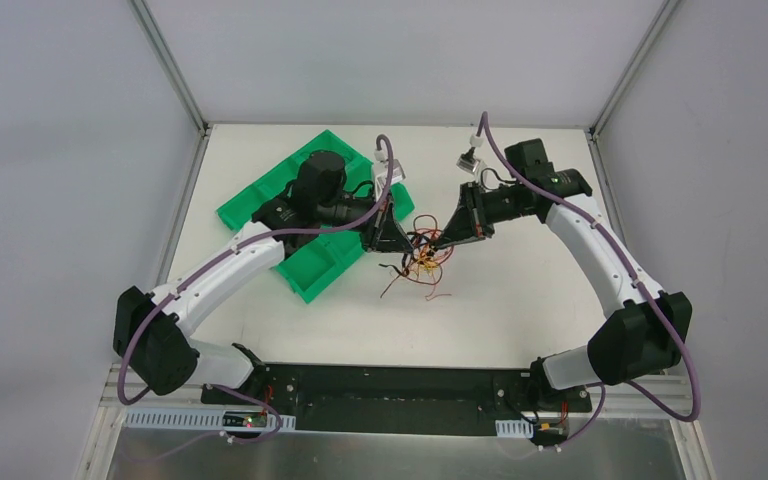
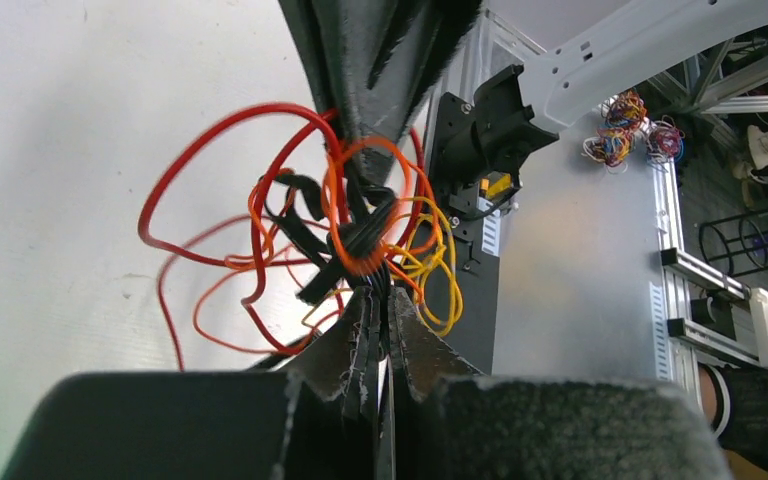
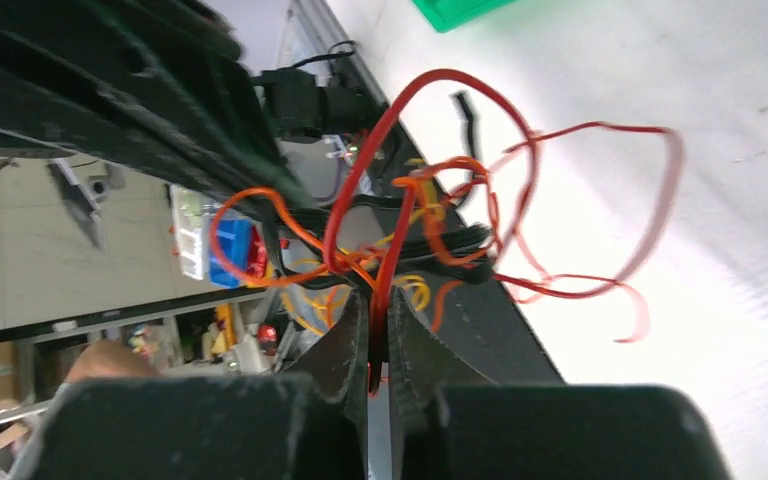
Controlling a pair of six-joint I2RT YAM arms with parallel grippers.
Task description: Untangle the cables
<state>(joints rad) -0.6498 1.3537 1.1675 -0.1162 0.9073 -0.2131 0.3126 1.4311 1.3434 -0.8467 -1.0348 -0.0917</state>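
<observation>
The cables (image 1: 422,258) are a small tangle of red, orange, yellow and black wires, held between both grippers at the middle of the table. My left gripper (image 1: 397,243) is shut on black wires of the tangle (image 2: 360,240), seen close in the left wrist view. My right gripper (image 1: 439,240) is shut on a red wire (image 3: 378,300) of the same tangle (image 3: 430,235). The two grippers face each other, fingertips a short way apart. Red loops hang down toward the table (image 1: 520,300).
A green tray (image 1: 305,265) lies under and left of the left arm. The table's metal frame edge (image 1: 390,385) runs along the near side. Grey walls enclose the left, right and far sides.
</observation>
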